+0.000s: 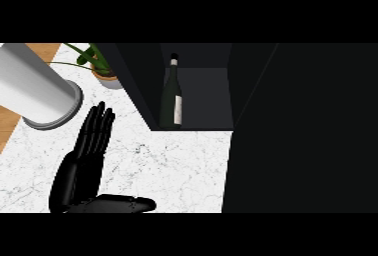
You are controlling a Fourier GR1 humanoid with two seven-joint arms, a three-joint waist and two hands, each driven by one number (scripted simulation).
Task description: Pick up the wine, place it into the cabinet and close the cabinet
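The dark cabinet (140, 75) stands on the marble desk (177, 170), and the wide dark panel (303, 125) at its right is, I think, the open door. The left hand (81, 165) rests low at the left, fingers straight and pressed together, holding nothing. The wine (172, 95) stands upright inside the cabinet, so only the closing is left: swing the door evenly, keeping clear of the bottle.

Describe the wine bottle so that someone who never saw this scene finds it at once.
Find the dark cabinet at the white marble counter. In its open compartment stands the wine bottle. It alone is tall, dark green glass with a thin neck and pale label, unlike the potted plant outside.
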